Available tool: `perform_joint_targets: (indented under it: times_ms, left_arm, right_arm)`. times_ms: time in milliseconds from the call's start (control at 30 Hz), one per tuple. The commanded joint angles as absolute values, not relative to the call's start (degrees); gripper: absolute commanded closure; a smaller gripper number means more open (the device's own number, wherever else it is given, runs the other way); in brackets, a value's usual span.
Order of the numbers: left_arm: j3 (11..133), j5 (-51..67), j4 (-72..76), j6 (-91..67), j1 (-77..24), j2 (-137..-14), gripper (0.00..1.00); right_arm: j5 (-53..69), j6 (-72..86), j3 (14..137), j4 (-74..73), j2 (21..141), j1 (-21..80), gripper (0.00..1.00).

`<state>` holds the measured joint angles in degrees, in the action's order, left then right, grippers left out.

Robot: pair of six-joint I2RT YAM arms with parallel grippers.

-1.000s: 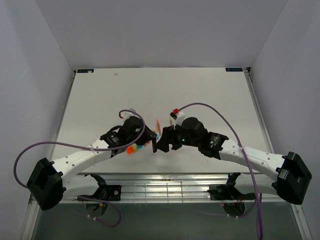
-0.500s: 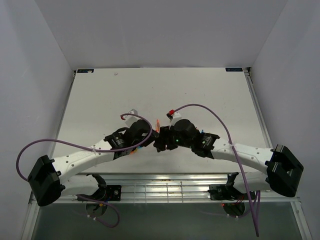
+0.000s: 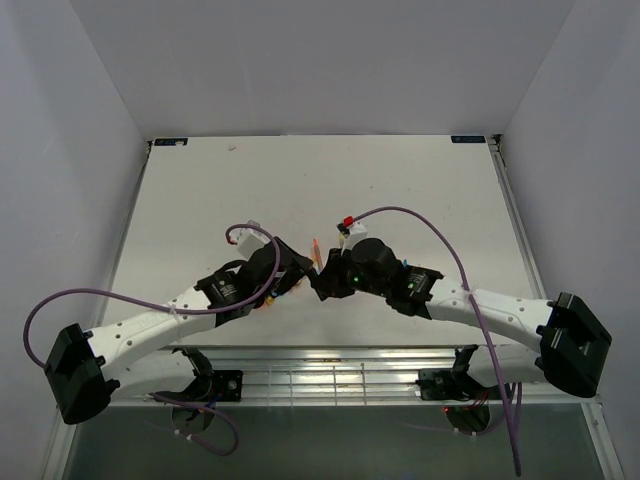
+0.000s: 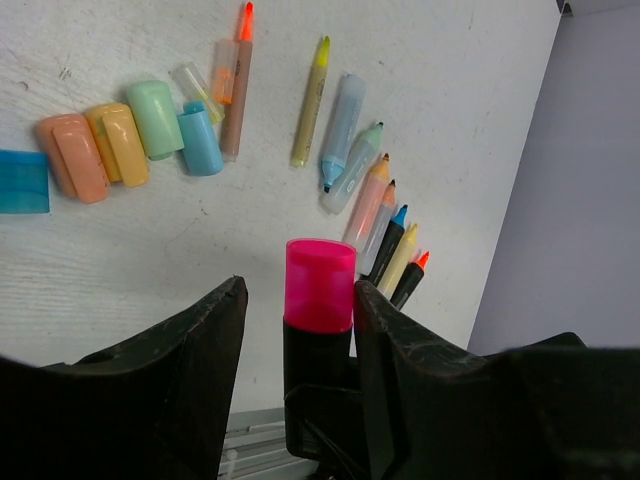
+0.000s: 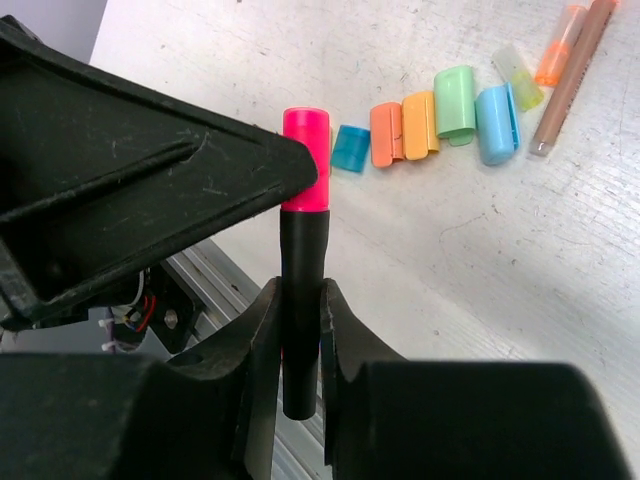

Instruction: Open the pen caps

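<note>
White table (image 4: 150,250); right fingers (image 5: 262,345) clamp a black pen (image 5: 302,260), left fingers (image 4: 195,345) apart around pink cap (image 4: 320,285)

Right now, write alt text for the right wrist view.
The right gripper, jaws shut on a black pen with its pink cap on. A finger of the left gripper sits beside the cap; loose caps line the white table beyond.
</note>
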<state>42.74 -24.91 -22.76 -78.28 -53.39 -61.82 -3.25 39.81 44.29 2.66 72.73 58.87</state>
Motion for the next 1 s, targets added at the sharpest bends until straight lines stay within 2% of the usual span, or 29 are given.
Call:
perform_joint_targets:
  times_ms: [0,267,400,500,667,800,900,933,967]
  left_arm:
    - [44.56,-27.86,-23.91,-76.47,-53.53,-60.91,0.43]
    - [43.5,-25.05,-21.27,-76.38,-53.53,-63.19,0.42]
    - [43.51,-24.43,-20.57,-76.29,-53.53,-63.72,0.47]
    - [43.07,-23.73,-19.43,-75.85,-53.61,-63.28,0.59]
    - [41.66,-23.12,-18.37,-74.97,-53.61,-61.18,0.85]
    - [40.43,-22.59,-17.76,-74.8,-53.61,-59.86,0.99]
    - [39.9,-21.8,-17.32,-74.45,-53.61,-59.59,1.0]
    - [39.82,-21.54,-17.14,-74.27,-53.53,-59.59,1.0]
    - [39.73,-21.19,-16.96,-74.01,-53.53,-59.68,1.0]
  right_arm:
    - [-2.91,41.13,43.42,2.72,69.0,58.62,0.92]
    - [2.98,41.31,43.24,3.25,68.38,58.62,0.92]
    - [3.69,42.01,42.37,4.56,67.59,58.62,0.92]
    - [3.17,41.92,41.92,5.01,67.41,58.62,0.92]
    - [2.99,41.84,41.49,6.06,67.94,58.62,0.92]
    - [2.72,41.49,41.48,6.68,68.47,58.62,0.92]
    - [2.72,40.78,42.1,6.77,69.17,58.62,0.75]
    - [2.81,40.52,42.36,6.59,69.52,58.62,0.65]
    - [3.16,40.0,42.62,6.33,70.39,58.62,0.62]
